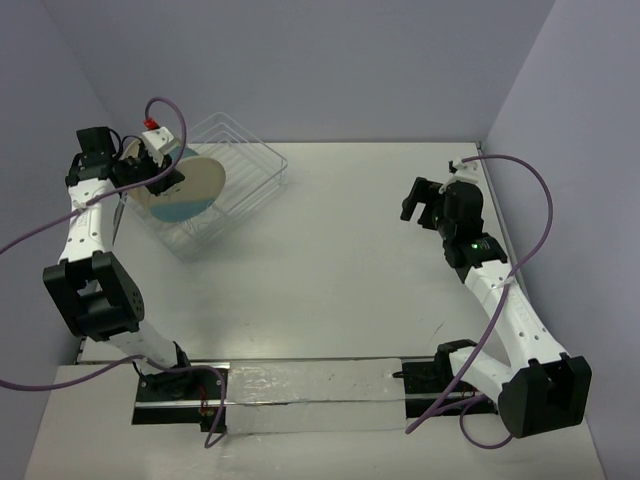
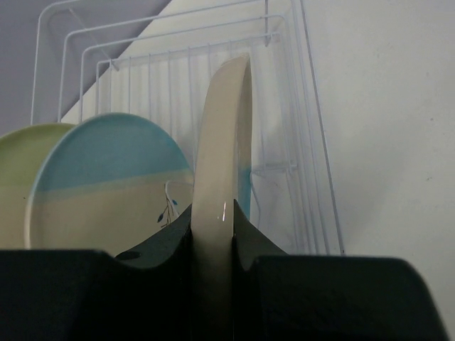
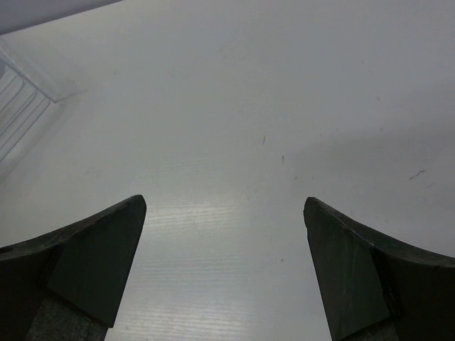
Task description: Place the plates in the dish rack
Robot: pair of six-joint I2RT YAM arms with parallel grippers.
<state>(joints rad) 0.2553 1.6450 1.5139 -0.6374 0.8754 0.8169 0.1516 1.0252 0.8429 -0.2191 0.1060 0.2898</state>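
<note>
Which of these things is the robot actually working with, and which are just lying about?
Job: dish rack; held plate; blue-and-cream plate and green-and-cream plate, standing in the rack; left gripper, shut on the held plate.
Just there: right gripper, open over the table; purple cables.

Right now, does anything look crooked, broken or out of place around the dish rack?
Nothing stands out. The left gripper holds one plate on edge by its rim at the dish rack; the blue-and-cream plate and the green-and-cream plate already stand inside, with no chips showing. The right gripper is open above the table.
</note>
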